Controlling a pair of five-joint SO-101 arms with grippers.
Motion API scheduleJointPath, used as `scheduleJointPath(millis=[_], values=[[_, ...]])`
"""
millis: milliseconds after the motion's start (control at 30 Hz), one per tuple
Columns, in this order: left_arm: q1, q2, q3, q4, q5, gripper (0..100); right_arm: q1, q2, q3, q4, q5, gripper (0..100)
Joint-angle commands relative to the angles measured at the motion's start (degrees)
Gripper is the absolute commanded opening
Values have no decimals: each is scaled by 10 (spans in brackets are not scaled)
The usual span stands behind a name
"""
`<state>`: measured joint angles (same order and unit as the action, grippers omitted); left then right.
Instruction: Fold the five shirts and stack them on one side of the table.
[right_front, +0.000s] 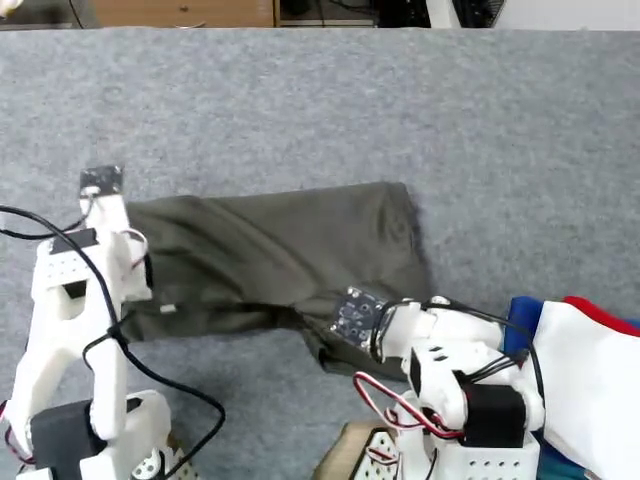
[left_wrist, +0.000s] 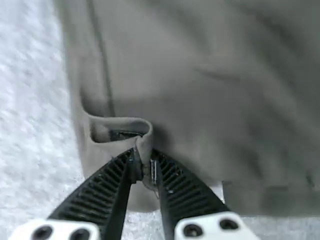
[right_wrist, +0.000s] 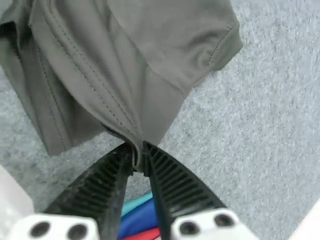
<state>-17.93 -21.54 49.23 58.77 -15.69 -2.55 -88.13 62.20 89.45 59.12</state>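
Left pincer (left_wrist: 142, 167) and right pincer (right_wrist: 139, 155) each pinch the olive shirt (right_front: 270, 250).

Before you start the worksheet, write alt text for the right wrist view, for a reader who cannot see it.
The right gripper is shut on a bunched edge of an olive-green shirt, which spreads away from it across the grey carpeted table. By the gripper's base lies a little teal, blue and red cloth.

Overhead, two wrist close-ups — shared shirt (right_front: 270, 250)
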Motion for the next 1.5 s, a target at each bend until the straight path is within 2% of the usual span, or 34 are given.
scheduleJointPath(millis=[0, 167, 400, 633, 867, 1200, 1467], values=[[-2, -19, 0, -7, -1, 18, -14, 3, 1, 8, 25, 4], [-36, -19, -20, -8, -3, 18, -14, 2, 1, 25, 59, 4], [-33, -19, -5, 4, -32, 18, -14, -2, 8, 26, 75, 5], [-57, -19, -15, 6, -38, 18, -14, -2, 11, 29, 91, 5], [-57, -19, -62, 105, -82, 18, -14, -2, 11, 29, 91, 5], [-62, -19, -18, 143, -154, 18, -14, -2, 11, 28, 91, 5], [-88, -18, 1, 98, -155, 18, -14, -2, 11, 29, 112, 5]])
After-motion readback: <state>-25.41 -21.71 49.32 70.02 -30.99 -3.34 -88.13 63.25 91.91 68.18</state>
